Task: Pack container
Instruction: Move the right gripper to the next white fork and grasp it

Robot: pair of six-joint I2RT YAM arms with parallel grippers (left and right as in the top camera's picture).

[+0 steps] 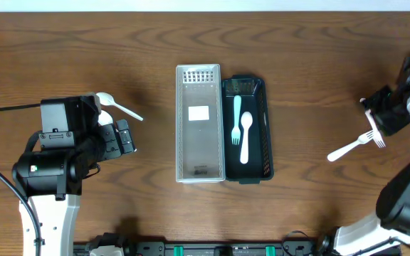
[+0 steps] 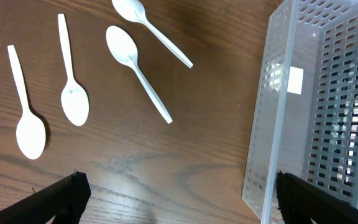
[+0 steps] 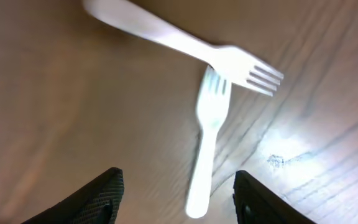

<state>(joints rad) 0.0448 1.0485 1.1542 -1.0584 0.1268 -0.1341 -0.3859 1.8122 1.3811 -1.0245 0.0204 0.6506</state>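
A clear perforated bin [image 1: 198,124] lies at the table's middle, and it also shows in the left wrist view [image 2: 309,106]. A dark green bin [image 1: 263,128] beside it holds a mint fork [image 1: 236,117] and a white spoon [image 1: 246,139]. My left gripper [image 1: 123,136] is open and empty left of the clear bin, hovering over bare wood [image 2: 179,202]. Several white spoons [image 2: 135,68] lie ahead of it. My right gripper [image 1: 379,117] is open and empty [image 3: 179,193] above two white forks: one between the fingers [image 3: 207,137] and one lying across beyond it [image 3: 185,43].
In the overhead view two white spoons poke out from under the left arm, and two white forks lie at the right. Bare wood surrounds both bins. The table's front edge carries black mounts.
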